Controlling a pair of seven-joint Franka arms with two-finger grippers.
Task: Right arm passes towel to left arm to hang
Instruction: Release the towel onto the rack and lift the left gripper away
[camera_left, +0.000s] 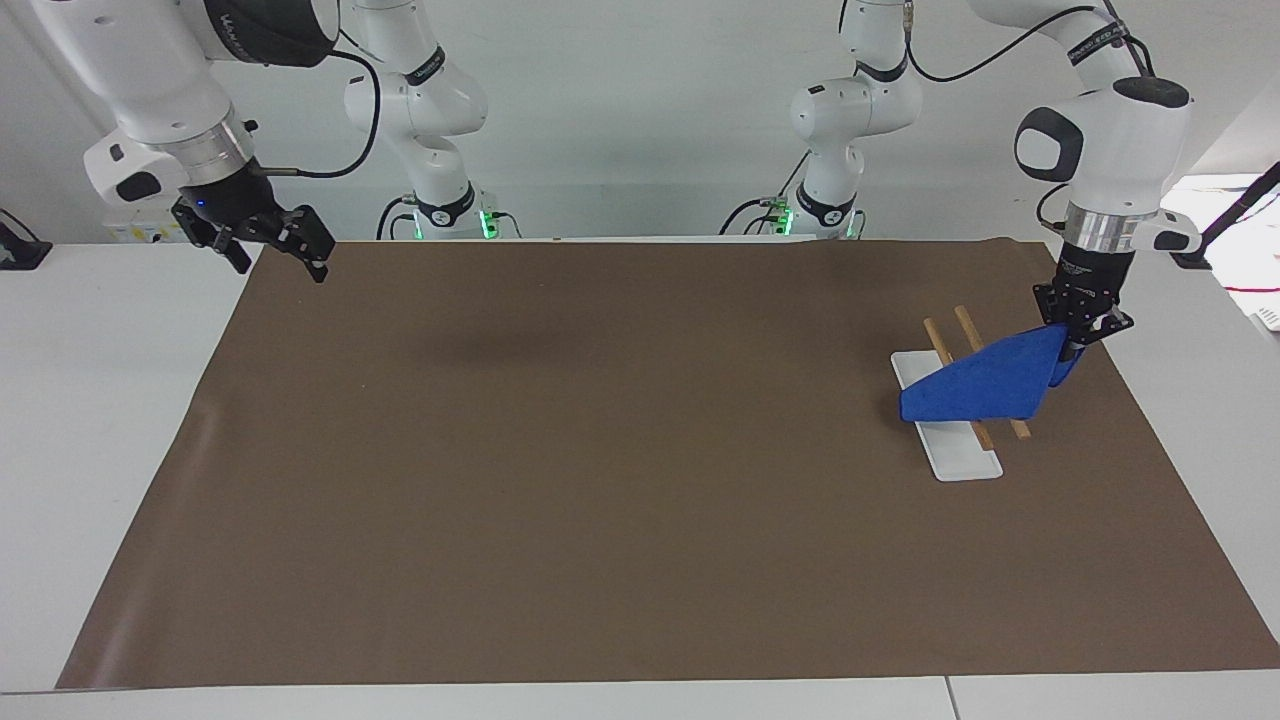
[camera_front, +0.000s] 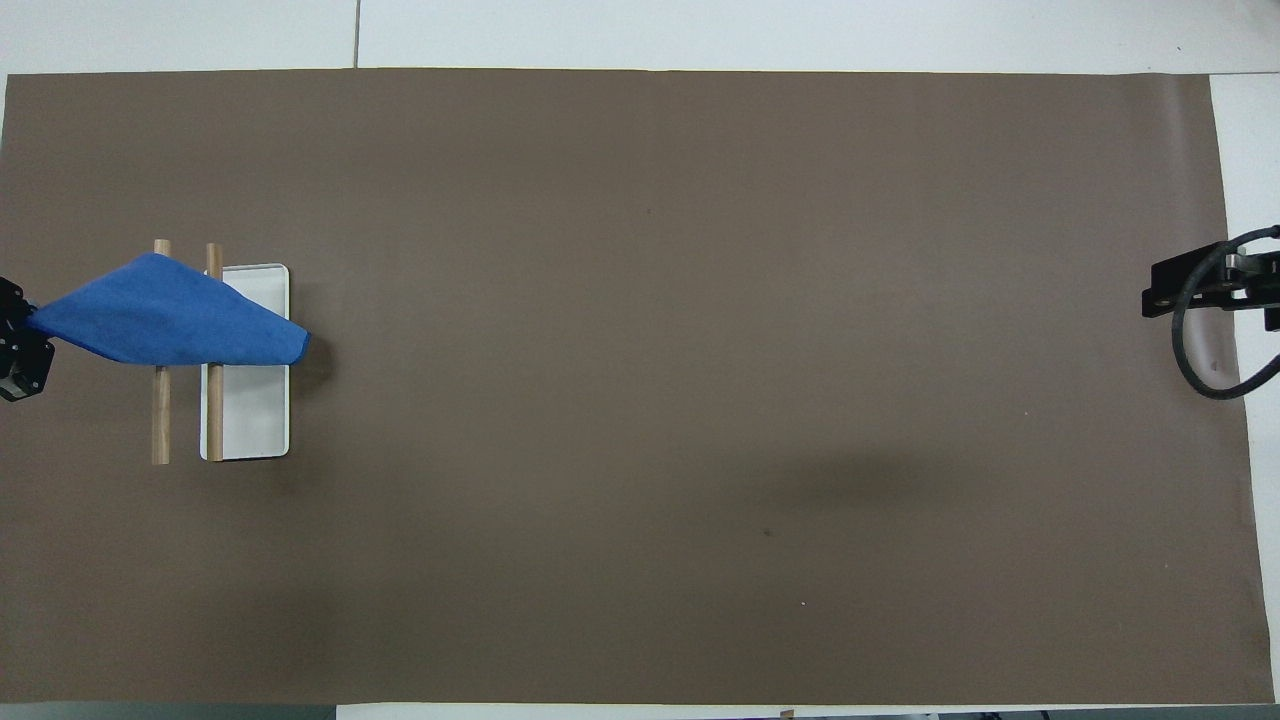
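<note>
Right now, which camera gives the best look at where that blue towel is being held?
The facing view: the left gripper pinches one corner of the towel while the rest drapes across the wooden rack. The overhead view shows the towel's spread, but the gripper sits cut off at the picture's edge.

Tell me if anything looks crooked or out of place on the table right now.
Only the towel: it lies slantwise across the rack's two wooden rails, one corner pinched in the shut left gripper, not yet hanging evenly. The open right gripper waits at its own end.
</note>
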